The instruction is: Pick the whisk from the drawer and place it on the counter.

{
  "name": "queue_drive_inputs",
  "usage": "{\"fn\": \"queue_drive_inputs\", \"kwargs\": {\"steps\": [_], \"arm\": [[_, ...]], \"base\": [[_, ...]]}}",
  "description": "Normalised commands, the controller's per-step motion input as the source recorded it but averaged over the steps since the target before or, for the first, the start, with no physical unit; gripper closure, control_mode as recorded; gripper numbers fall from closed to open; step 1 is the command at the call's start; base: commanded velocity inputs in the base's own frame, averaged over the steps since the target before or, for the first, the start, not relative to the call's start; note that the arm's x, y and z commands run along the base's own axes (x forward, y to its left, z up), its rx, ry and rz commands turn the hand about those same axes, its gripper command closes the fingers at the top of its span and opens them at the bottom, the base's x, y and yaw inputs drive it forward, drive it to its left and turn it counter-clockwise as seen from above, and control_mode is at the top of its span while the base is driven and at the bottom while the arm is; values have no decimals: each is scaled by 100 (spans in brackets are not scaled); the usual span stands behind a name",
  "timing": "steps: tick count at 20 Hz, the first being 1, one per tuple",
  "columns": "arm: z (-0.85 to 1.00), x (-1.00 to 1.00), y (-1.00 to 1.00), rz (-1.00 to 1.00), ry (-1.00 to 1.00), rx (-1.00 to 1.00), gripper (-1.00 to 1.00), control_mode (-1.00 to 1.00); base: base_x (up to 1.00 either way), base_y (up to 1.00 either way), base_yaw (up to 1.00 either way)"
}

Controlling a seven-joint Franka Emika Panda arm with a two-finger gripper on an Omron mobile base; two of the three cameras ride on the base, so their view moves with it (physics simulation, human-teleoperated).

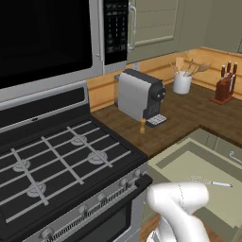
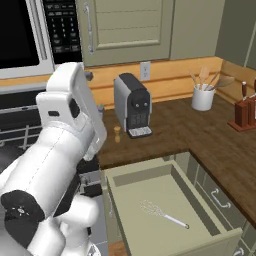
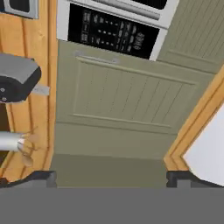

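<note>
The whisk (image 2: 162, 214), thin silver wire with a slim handle, lies flat on the bottom of the pulled-out drawer (image 2: 145, 190), toward its front. From the left base view the whisk (image 1: 211, 182) shows just past my white arm, inside the drawer (image 1: 189, 165). The dark wood counter (image 2: 200, 130) runs behind and to the right of the drawer, also seen as the counter (image 1: 189, 116). My gripper (image 3: 111, 179) is open and holds nothing. It points at the wall cabinets, well above the drawer and far from the whisk.
A grey coffee machine (image 2: 132, 105), a white jar of wooden utensils (image 2: 203, 97) and a knife block (image 2: 245, 112) stand on the counter. The black stove (image 1: 61, 160) lies to the left, a microwave (image 1: 47, 38) above it. A pale green cabinet door (image 3: 127, 96) faces the hand.
</note>
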Motion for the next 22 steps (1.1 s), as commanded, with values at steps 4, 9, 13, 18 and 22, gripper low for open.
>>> {"fn": "queue_drive_inputs", "kwargs": {"steps": [4, 9, 13, 18, 22], "arm": [[-77, 57, -47, 38, 100, -19, -100, -100], [-100, 47, -32, 31, 82, -20, -100, -100], [-100, 40, -6, 3, 83, -33, -100, -100], [-100, 19, -10, -12, 87, -34, -100, -100], [-100, 4, -57, -16, 81, -9, -100, -100]], "base": [[0, 0, 0], [0, 0, 0], [0, 0, 0], [0, 0, 0], [0, 0, 0]]}}
